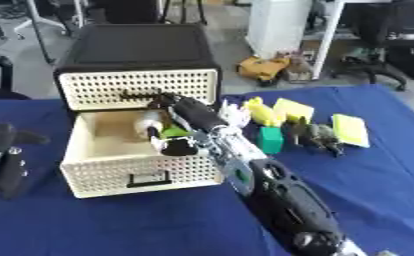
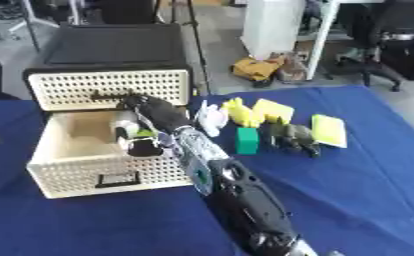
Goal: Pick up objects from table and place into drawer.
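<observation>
The cream perforated drawer of the black-topped cabinet stands pulled out. My right hand hangs over the drawer's right part, its fingers over a white object and a lime-green one lying inside. On the blue cloth to the right lie a white object, two yellow pieces, a green block, a dark figure and a yellow-green pad. My left hand rests at the left edge, fingers straight, holding nothing.
The upper drawer front is closed behind my right hand. My right forearm crosses the table from the lower right corner. Bare blue cloth lies in front of the drawer. Chairs and a yellow toy stand on the floor beyond.
</observation>
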Tool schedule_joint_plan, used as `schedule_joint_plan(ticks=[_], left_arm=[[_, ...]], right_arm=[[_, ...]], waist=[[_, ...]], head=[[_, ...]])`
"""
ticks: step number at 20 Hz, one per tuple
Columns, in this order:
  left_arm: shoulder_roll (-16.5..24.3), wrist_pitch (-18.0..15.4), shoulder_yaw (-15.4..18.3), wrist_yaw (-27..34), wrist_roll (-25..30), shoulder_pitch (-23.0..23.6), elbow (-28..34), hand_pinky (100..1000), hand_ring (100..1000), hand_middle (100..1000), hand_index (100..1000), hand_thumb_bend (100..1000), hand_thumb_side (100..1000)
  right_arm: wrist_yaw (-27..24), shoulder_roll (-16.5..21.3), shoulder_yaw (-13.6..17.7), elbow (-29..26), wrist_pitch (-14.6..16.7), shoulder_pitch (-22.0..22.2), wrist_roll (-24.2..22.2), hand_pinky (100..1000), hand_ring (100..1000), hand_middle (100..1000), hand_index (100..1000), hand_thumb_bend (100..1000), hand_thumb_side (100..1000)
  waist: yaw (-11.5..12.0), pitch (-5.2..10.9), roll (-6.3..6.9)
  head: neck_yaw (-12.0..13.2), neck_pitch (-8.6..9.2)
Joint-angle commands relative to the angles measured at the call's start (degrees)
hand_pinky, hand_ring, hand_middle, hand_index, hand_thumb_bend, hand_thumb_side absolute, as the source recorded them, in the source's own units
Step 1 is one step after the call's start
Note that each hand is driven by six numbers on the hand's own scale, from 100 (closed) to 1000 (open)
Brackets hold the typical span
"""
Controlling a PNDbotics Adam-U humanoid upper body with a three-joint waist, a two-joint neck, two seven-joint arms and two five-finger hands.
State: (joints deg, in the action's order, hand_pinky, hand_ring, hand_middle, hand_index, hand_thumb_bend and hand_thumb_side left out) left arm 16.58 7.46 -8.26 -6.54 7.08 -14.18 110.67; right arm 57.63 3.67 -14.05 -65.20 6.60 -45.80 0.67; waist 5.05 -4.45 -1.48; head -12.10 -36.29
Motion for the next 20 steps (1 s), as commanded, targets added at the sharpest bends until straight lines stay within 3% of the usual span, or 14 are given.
schedule_joint_plan(ticks=[1, 3, 10, 16, 20], left_arm=[[0.88, -0.10, 0.58, -0.03, -0.30, -0.84, 1.29, 100, 100, 100, 652, 361, 1000], [1.46, -0.13, 0.61, -0.06, -0.35, -0.84, 1.37, 100, 100, 100, 652, 359, 1000], [5.02, -0.18, -1.82, 0.42, 2.01, -0.69, 1.97, 100, 100, 100, 653, 339, 1000], [9.74, 0.06, -8.01, 5.33, 9.15, -1.26, 2.72, 100, 100, 100, 653, 303, 1000], [12.07, 1.89, -13.39, 14.46, 14.84, -2.78, 1.49, 100, 100, 100, 646, 304, 1000]], right_arm=[[-2.06, 2.78, 1.83, -5.08, -1.14, -0.51, 2.88, 714, 792, 809, 834, 100, 457], [-6.55, 4.87, 2.45, -8.71, -2.55, 0.61, 6.09, 648, 746, 771, 806, 100, 516], [-21.46, 13.54, 4.03, -21.94, -7.47, 7.12, 10.98, 586, 690, 722, 766, 100, 507], [-27.94, 17.76, 6.31, -26.29, -11.16, 13.01, 12.25, 568, 681, 711, 743, 100, 501], [-30.54, 19.01, 7.46, -26.42, -12.30, 15.68, 13.51, 561, 679, 707, 735, 100, 500]], waist=[[-0.72, 0.49, 0.10], [-1.55, 0.47, -0.07], [-4.16, 0.71, -0.39], [-5.97, 0.85, -0.66], [-7.14, 0.71, -0.88]], head=[[0.90, 0.75], [1.46, 0.85], [3.30, 0.91], [4.43, 0.69], [5.08, 0.72]])
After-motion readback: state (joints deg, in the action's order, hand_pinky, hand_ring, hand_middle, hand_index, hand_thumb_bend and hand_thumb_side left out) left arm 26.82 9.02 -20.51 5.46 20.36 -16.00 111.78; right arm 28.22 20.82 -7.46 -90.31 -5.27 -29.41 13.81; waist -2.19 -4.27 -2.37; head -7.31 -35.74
